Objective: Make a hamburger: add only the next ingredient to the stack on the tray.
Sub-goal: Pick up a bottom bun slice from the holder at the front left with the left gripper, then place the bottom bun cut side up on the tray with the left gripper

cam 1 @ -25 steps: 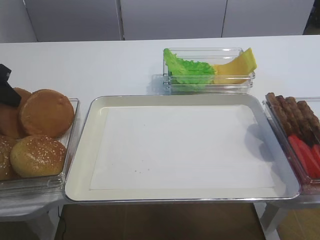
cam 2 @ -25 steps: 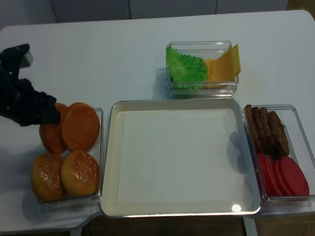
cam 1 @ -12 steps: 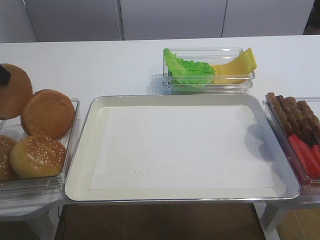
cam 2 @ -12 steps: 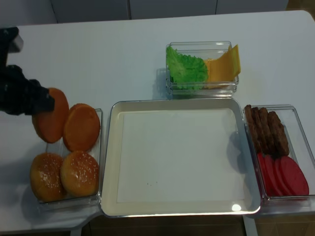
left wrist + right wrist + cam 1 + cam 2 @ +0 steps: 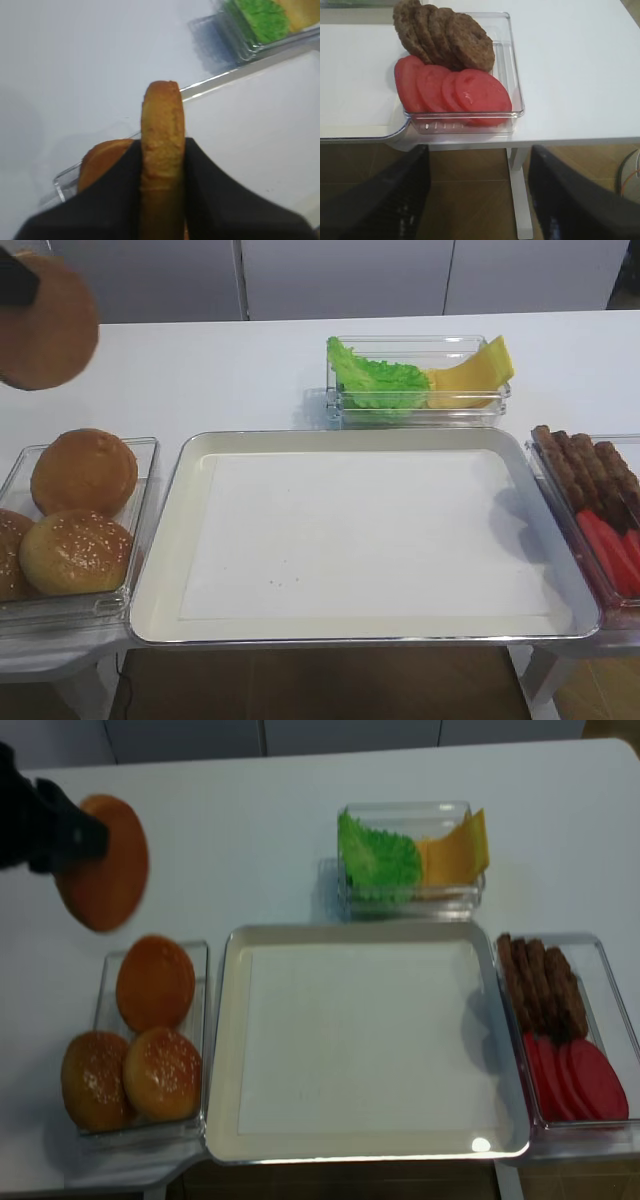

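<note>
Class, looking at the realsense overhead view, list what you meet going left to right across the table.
bun bin → tray → patty and tomato bin

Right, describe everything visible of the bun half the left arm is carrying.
The bun half is round, seedless and smooth golden-brown, looking like soft baked bread. It is lifted clear of the bun bin, held in the air above the white table, left of the tray. The left hand is shut on it: in the wrist view it stands on edge, pinched between the two black fingers, crust edge showing. Nothing else touches it. Its cut face is not clearly visible.
</note>
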Controlling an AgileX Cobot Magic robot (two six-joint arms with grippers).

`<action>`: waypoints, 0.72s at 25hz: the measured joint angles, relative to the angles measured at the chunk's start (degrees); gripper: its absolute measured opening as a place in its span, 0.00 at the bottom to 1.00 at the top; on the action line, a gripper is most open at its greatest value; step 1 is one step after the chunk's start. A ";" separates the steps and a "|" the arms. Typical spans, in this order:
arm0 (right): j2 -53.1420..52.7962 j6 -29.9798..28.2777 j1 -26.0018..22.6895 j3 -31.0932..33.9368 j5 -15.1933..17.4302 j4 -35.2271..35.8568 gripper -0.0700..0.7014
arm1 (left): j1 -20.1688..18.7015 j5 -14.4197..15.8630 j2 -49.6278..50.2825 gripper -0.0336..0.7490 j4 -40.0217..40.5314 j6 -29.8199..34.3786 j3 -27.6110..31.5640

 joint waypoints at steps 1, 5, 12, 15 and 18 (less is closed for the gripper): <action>0.00 0.00 0.00 0.00 0.00 0.00 0.70 | -2.33 0.10 0.00 0.25 0.00 0.00 0.00; 0.00 0.00 0.00 0.00 0.00 0.00 0.70 | -13.04 -3.07 0.00 0.25 2.74 -2.81 0.00; 0.00 0.00 0.00 0.00 0.00 0.00 0.70 | -35.65 -10.25 5.43 0.25 18.43 -14.50 -0.13; 0.00 0.00 0.00 0.00 0.00 0.00 0.70 | -42.90 -12.21 9.73 0.25 27.70 -22.28 -0.13; 0.00 0.00 0.00 0.00 0.00 0.00 0.70 | -48.56 -14.65 13.82 0.25 35.56 -29.34 -0.13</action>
